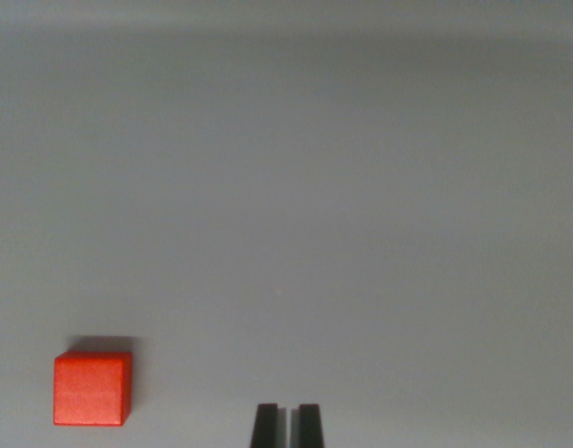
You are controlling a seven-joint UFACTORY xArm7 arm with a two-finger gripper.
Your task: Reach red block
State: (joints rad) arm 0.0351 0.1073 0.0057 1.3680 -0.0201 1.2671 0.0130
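End effector (286, 425) fingers nearly together, holding nothing; red block (91, 388) off to wrist view's left, w/ bare grey surface (361, 205) between.

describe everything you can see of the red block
The red block is a small cube, bright orange-red, matte and smooth, with no markings. Its top and one narrow, darker side face show. It sits flat on the plain grey surface at the wrist view's lower left, casting a soft shadow behind it. Nothing else touches it; the gripper is apart, to its right.
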